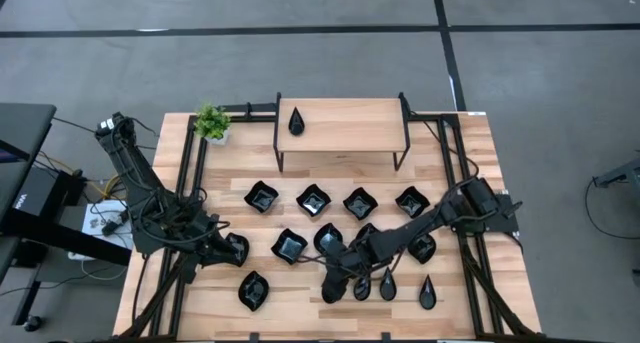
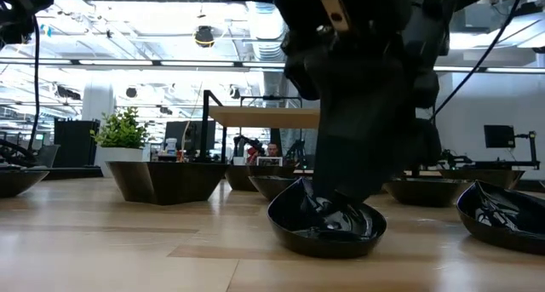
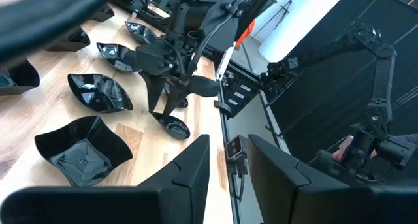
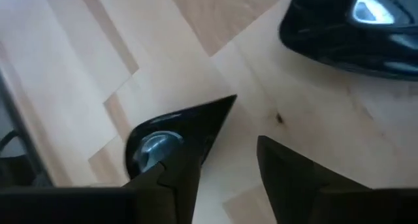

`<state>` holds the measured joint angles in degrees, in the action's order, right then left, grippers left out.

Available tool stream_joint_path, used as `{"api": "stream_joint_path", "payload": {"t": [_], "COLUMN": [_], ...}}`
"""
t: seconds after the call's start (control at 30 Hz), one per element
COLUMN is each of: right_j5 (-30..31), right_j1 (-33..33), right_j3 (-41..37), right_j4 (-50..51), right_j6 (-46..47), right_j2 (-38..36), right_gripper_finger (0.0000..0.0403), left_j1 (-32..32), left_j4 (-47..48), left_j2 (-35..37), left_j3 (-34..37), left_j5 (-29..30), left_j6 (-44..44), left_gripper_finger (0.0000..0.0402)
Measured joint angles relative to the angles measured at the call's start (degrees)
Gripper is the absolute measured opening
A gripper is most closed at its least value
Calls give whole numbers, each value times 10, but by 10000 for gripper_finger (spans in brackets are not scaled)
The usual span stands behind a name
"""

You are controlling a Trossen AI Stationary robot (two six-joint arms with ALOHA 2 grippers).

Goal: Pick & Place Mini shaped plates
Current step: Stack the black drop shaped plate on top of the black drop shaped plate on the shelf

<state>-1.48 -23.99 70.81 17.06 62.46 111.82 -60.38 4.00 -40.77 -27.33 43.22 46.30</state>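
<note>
Several glossy black mini shaped plates lie on the wooden table [image 1: 470, 143]. My right gripper [image 1: 333, 286] reaches down near the front edge over a narrow teardrop plate [image 4: 163, 136], which lies flat on the wood. The gripper is open. One finger [image 4: 173, 185] stands over the plate's round end, and the other finger [image 4: 287, 172] is outside it with bare wood between. The low view shows the gripper [image 2: 341, 190] dipping into this plate [image 2: 328, 232]. My left gripper [image 3: 228, 152] waits open at the table's left [image 1: 225, 248], with nothing between its fingers. My right gripper comes down on the teardrop plate slanting from above. One finger reaches inside the round end [image 4: 153, 145], and the other stands outside the plate's long side. I cannot tell whether the inner finger touches the plate. The plate lies flat on the table.
Three more teardrop plates [image 1: 388, 283] lie just right of my right gripper. Wavy square plates [image 1: 313, 199] fill the table's middle, and a leaf plate [image 1: 254, 289] lies front left. A raised wooden shelf [image 1: 345, 123] at the far edge bears one teardrop plate [image 1: 296, 121]. A potted plant [image 1: 211, 123] stands far left.
</note>
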Motion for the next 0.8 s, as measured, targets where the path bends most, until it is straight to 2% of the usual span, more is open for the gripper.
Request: {"api": "stream_joint_path", "payload": {"t": [0.23, 0.57, 0.8], "right_j5": [0, 0, 0], "right_j1": [0, 0, 0], "right_j3": [0, 0, 0], "right_j4": [-1, -1, -3], "right_j6": [0, 0, -1], "right_j2": [0, 0, 0], "right_gripper_finger": [99, 58, 7], "left_j1": [0, 0, 0], "left_j4": [0, 1, 2], "left_j2": [0, 0, 0], "left_j3": [0, 0, 0], "left_j5": [0, 0, 0], "left_j6": [0, 0, 0], "left_gripper_finger": [103, 103, 103]}}
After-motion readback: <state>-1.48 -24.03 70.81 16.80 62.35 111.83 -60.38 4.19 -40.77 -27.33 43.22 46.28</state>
